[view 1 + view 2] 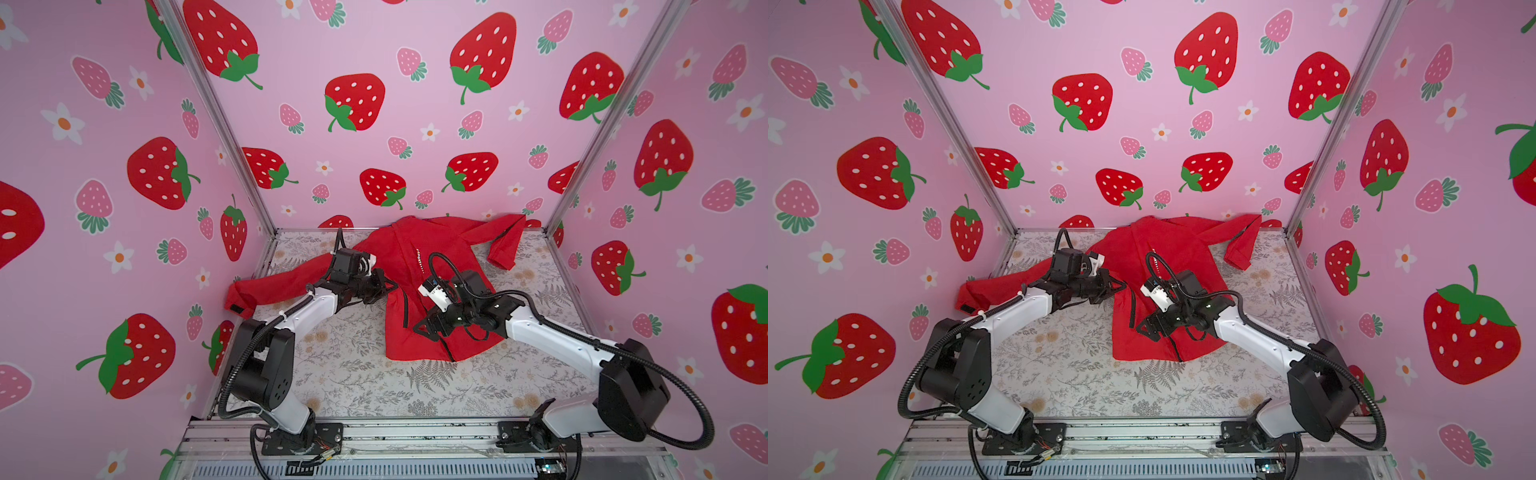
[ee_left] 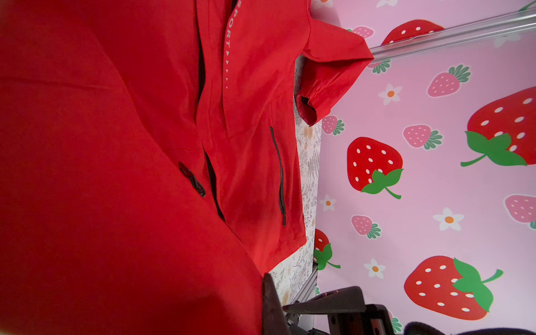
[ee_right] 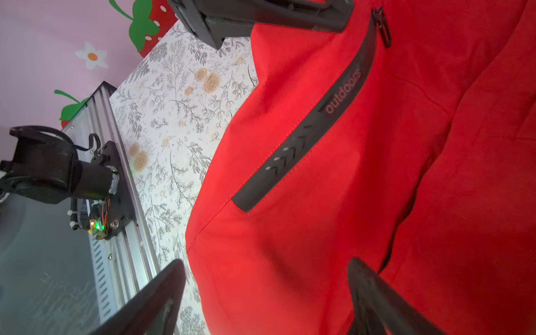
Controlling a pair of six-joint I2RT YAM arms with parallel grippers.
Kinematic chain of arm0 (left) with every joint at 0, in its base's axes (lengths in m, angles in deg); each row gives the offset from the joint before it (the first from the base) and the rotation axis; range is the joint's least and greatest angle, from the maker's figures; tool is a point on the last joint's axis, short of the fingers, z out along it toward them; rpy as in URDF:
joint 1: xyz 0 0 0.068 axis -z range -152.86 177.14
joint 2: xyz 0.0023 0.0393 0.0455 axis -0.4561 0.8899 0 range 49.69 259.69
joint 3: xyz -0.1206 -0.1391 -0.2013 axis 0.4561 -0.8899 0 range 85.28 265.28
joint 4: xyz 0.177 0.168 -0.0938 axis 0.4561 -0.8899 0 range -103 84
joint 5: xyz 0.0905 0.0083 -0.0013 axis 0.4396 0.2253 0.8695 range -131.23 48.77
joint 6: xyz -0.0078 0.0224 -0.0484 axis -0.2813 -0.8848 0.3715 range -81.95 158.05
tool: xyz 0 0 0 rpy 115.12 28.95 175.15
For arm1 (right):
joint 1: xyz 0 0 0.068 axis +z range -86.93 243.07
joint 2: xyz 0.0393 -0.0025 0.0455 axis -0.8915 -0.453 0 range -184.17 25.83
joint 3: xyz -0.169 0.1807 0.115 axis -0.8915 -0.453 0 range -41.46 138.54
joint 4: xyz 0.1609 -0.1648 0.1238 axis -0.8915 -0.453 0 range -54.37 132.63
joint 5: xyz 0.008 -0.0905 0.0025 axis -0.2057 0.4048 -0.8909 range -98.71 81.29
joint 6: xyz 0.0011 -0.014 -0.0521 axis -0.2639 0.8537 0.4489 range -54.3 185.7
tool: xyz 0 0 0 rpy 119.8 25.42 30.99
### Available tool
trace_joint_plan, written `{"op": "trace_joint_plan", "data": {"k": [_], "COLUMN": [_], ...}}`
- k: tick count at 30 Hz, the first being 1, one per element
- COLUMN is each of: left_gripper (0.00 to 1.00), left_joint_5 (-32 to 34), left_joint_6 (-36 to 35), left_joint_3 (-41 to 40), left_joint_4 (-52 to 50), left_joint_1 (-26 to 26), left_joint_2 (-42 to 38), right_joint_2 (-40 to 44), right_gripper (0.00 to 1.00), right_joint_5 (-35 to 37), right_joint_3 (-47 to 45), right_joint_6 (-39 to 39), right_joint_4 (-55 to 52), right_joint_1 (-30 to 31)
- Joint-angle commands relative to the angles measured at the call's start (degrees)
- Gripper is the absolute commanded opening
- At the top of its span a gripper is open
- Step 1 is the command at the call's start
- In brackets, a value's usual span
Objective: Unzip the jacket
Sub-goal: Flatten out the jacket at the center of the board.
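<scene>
The floral surface (image 1: pixel 353 386) lies beneath both my hands. The red jacket (image 1: pixel 436 257) is spread front-up on it, under and between my hands, with a sleeve reaching out past each. My left hand (image 1: pixel 384 286) is clamped together on the jacket's side fabric. My right hand (image 1: pixel 424 329) hovers over the lower front with its fingers apart, and a black pocket zipper (image 3: pixel 304 139) lies just ahead of them.

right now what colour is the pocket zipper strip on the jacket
Black pocket zipper strip on the red jacket, clearest in the right wrist view.
</scene>
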Motion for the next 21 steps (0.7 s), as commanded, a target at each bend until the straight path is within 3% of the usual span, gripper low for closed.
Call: {"op": "trace_joint_plan", "data": {"k": [1, 4, 9, 13, 17, 21], "left_gripper": [0.0, 0.0, 0.0, 0.0, 0.0, 0.0], "left_joint_5": [0.12, 4.25, 6.27, 6.18, 5.14, 4.56], "left_joint_6": [0.12, -1.44, -2.51, -4.5, -6.85, -8.32], "left_joint_3": [0.81, -2.41, -13.25, -20.34, -22.8, -23.05], "left_joint_4": [0.3, -4.11, -7.32, -9.51, -9.29, -9.53], "left_joint_1": [0.46, -0.43, -4.68, -8.58, -10.17, -9.73], "left_joint_2": [-3.1, -6.42, -14.18, -17.61, -16.48, -14.34], "right_joint_2": [-0.53, 1.39, 5.41, 1.81, -5.61, -7.44], "right_gripper": [0.9, 0.93, 0.91, 0.84, 0.79, 0.79], "right_joint_5": [2.66, 5.23, 5.11, 7.09, 7.29, 11.38], "right_joint_3": [1.28, 0.44, -0.48, 2.96, 8.29, 6.64], "right_joint_6": [-4.34, -6.34, -7.75, -5.46, -2.71, -5.34], "right_joint_4": [3.12, 1.11, -4.31, -7.92, -11.9, -13.95], "right_joint_1": [0.92, -2.7, -16.64, -26.27, -30.19, -32.74]}}
